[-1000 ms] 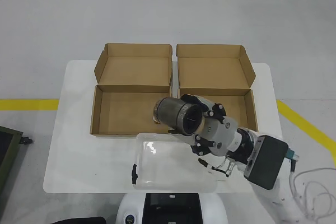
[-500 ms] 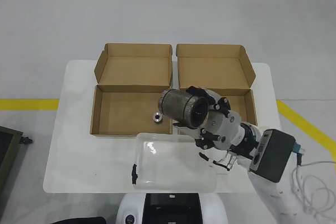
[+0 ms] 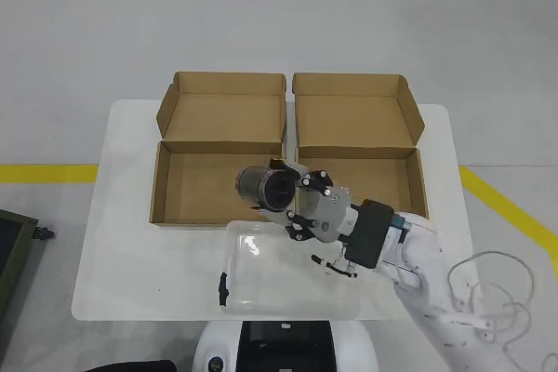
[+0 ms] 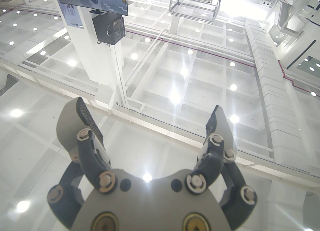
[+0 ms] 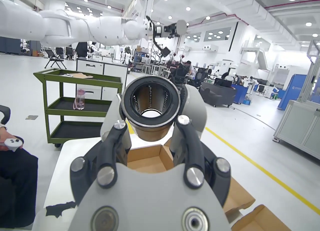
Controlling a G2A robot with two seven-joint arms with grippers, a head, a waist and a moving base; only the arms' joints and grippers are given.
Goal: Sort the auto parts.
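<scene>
My right gripper (image 3: 296, 201) is shut on a dark metal cylinder with a hollow, grooved bore (image 3: 263, 186). It holds the cylinder on its side above the right end of the left cardboard box (image 3: 200, 186). In the right wrist view the cylinder (image 5: 150, 106) sits between the fingers of the right gripper (image 5: 151, 127), its open end facing the camera, with cardboard (image 5: 147, 159) below it. My left gripper (image 4: 148, 106) is open with nothing between its fingers and points up at the ceiling.
A second open cardboard box (image 3: 381, 181) stands to the right of the first, both with lids folded back. A clear plastic container (image 3: 270, 274) sits at the front edge of the white table (image 3: 130, 232). A green cart (image 5: 75, 106) stands beyond the table.
The right gripper carried the cylinder leftward, from over the seam between the two boxes to over the left box. A small metal ring seen in the left box is now hidden under it.
</scene>
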